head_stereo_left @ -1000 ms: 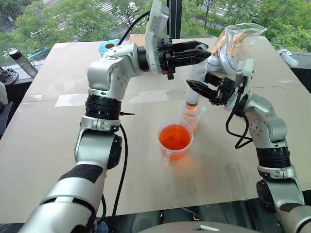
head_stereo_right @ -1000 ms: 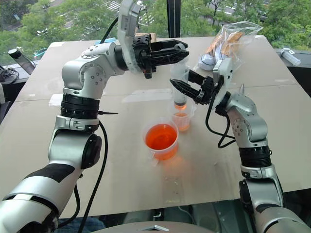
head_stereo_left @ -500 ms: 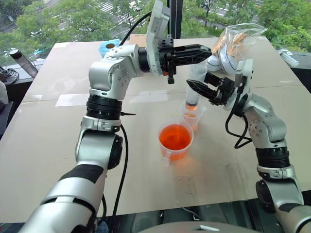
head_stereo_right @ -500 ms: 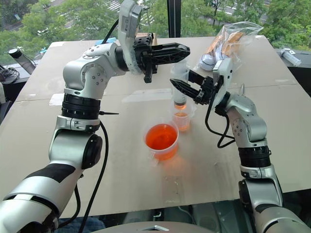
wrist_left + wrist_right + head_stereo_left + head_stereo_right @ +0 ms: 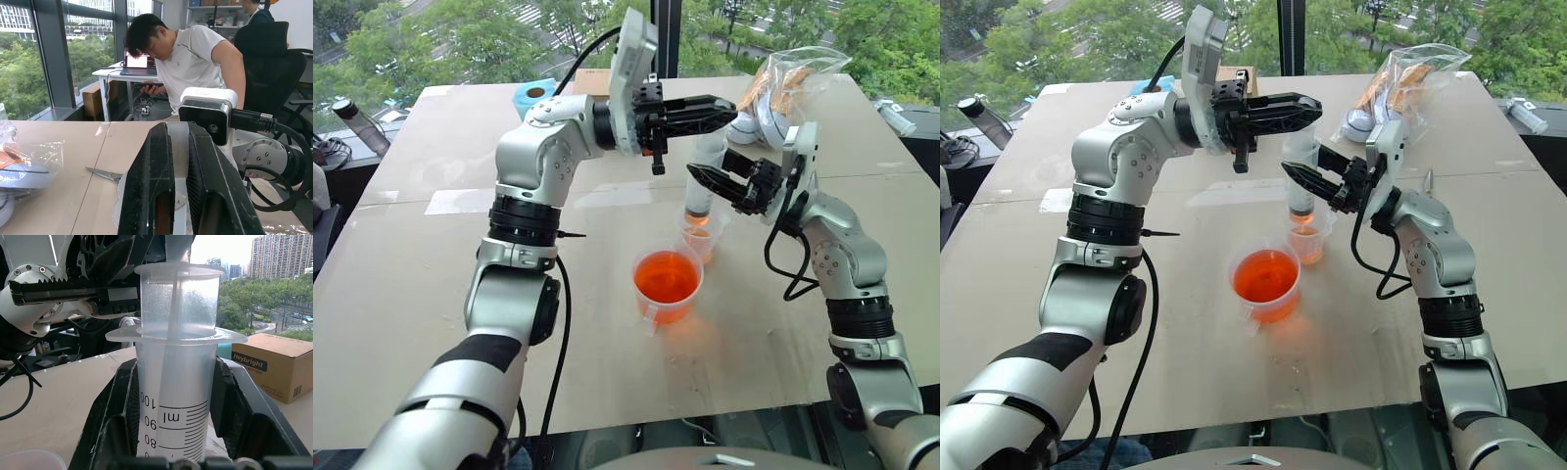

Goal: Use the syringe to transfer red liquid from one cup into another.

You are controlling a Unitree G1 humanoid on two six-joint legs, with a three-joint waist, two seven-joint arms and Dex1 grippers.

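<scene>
Clear frosted plastic is what your right claw point(image 5: 1304, 177) has closed on: the syringe point(image 5: 172, 382), held upright by its barrel, both fingers tight against its sides. You can read "ml" and the marks 100, 90 and 80 on the barrel in the right wrist view, and "Heybright" on the cardboard box point(image 5: 266, 366) behind it.

Your left claw point(image 5: 715, 107) points level across the desk point(image 5: 401, 284), its fingers nearly together on the syringe's plunger top, pinching it.

Straight below your right claw, the syringe's tip sits inside the smaller cup point(image 5: 701, 235), which shows only a little orange at the bottom. The handled cup point(image 5: 666, 285) with the red liquid point(image 5: 665, 277) stands just beside the smaller cup, nearer you and slightly left of your right claw, apart from both claws.

Left of your left arm the desk is open cardboard out to its edge, with a blue tape roll point(image 5: 530, 94) at the far side. Beyond your right claw lies a clear bag point(image 5: 786, 80), near it. Scissors point(image 5: 105, 174) lie on the desk past the left claw, and a person point(image 5: 190, 54) sits behind.
</scene>
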